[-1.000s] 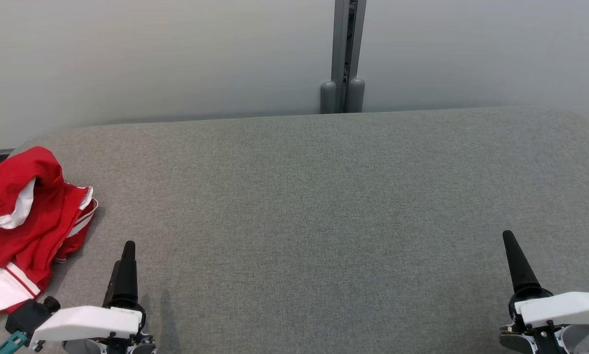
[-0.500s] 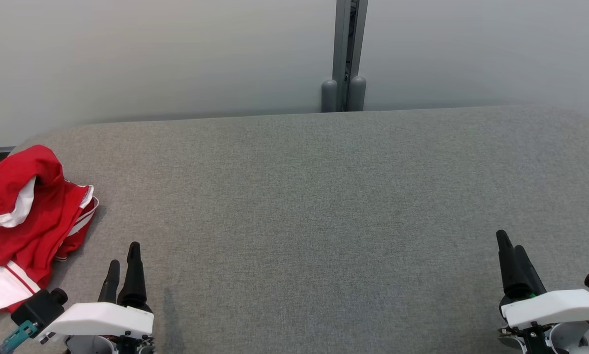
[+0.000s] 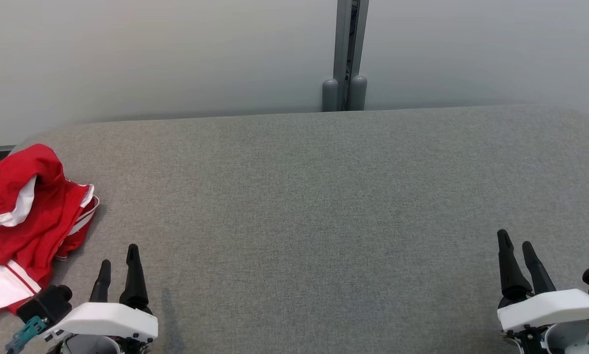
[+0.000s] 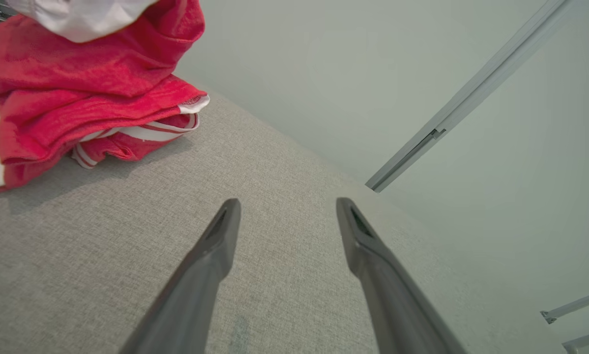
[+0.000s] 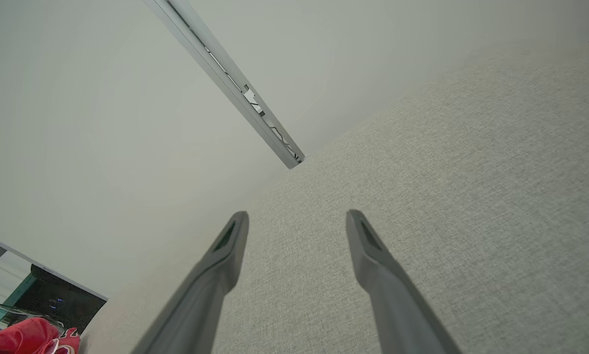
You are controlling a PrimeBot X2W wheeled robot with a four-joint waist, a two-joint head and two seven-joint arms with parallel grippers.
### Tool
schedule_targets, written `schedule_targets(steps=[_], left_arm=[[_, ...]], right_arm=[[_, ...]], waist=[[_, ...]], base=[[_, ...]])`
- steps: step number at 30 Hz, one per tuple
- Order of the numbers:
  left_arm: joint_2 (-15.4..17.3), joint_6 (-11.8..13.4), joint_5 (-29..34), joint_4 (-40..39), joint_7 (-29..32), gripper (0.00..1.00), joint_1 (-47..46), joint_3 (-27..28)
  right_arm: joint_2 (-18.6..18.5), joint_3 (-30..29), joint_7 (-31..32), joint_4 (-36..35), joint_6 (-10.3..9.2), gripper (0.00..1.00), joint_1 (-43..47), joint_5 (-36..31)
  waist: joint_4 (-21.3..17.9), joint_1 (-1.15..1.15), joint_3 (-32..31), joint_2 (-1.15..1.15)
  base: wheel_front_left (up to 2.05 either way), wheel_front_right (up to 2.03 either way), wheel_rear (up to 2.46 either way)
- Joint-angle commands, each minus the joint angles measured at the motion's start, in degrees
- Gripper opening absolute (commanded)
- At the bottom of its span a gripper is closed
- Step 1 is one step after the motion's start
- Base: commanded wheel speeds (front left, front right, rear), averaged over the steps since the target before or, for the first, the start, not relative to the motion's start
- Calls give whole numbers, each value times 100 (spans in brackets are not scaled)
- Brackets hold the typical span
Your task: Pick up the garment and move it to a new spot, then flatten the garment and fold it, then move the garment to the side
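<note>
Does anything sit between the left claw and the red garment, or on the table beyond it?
Nothing visible does. Only bare grey table lies between the open left claw and the crumpled garment, and across the middle.

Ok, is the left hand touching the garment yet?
No, the left hand is open and empty, and the garment lies heaped apart from it.

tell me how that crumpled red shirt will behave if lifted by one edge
The red T-shirt lies in soft bunched folds, so it would probably hang limp and unfurl. It looks thin, likely light. Pushed over the grey cloth surface, it may bunch, not slide.
</note>
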Motion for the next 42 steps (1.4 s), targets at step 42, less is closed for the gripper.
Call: schedule_targets(steps=[42], left_arm=[[132,478,2554,427,-619,100,4,-311]], right_arm=[[-49,166,-636,353,11,100,-124,-2612]], waist=[[0,0,-50,0]], base=[[0,0,0]])
